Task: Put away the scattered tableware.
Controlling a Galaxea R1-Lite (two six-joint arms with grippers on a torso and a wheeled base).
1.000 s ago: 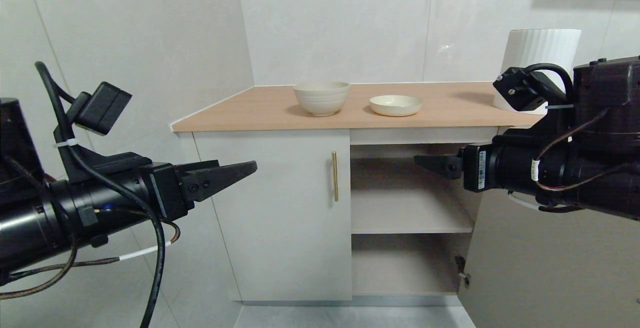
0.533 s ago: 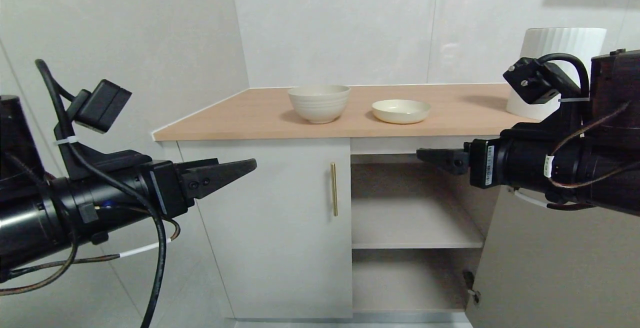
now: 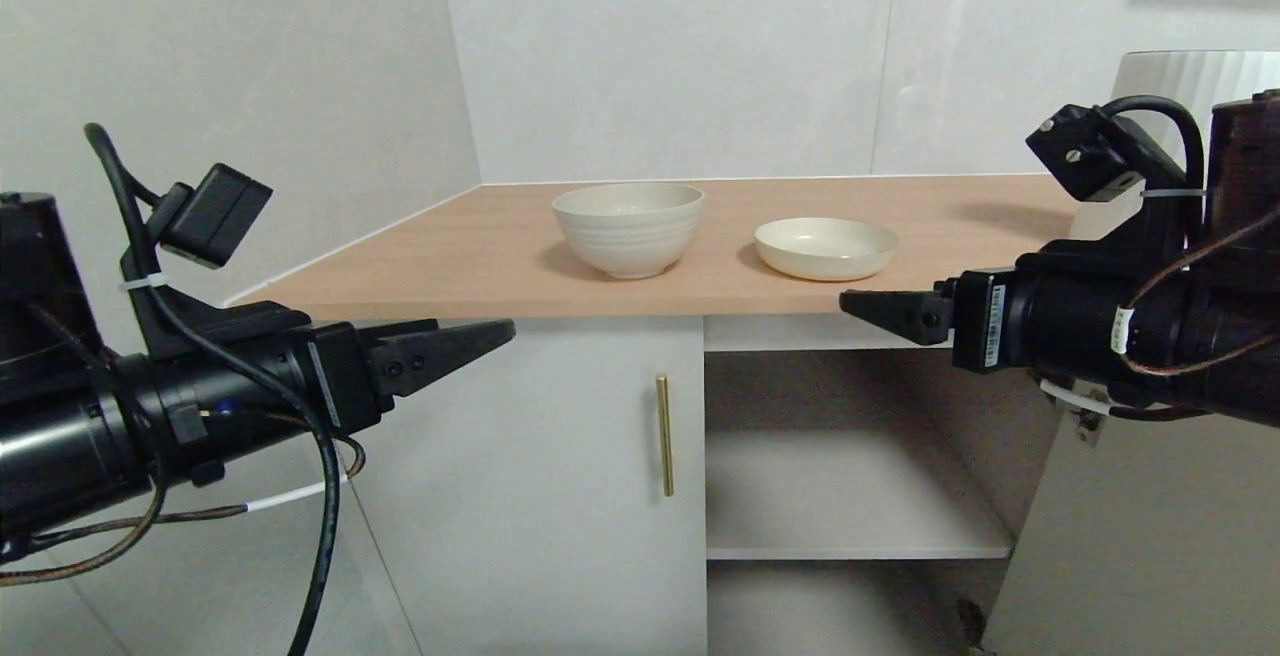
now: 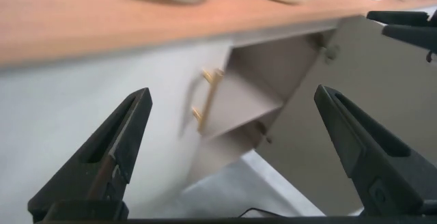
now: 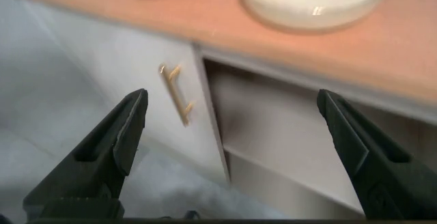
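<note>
- the left gripper hangs in the air in front of the cupboard, below the counter's edge and before the left part of the closed door. the left wrist view shows its two fingers spread wide with nothing between them.
- the wooden counter runs from the tiled corner across to the right.
- a cream ribbed bowl stands upright on the counter, near its front edge, above the closed door.
- the closed white door has an upright brass handle along its right side.
- a shallow cream dish sits flat on the counter just right of the bowl, apart from it, above the open compartment.
- the open compartment under the dish has one pale shelf across it.
- the right gripper points left at the level of the counter's front edge, in front of the open compartment and below the dish. the right wrist view shows its fingers held wide apart and gripping nothing.
- the open door stands swung out on the right, below the right arm.
- a white ribbed pot stands at the far right of the counter, partly hidden by the right arm.
</note>
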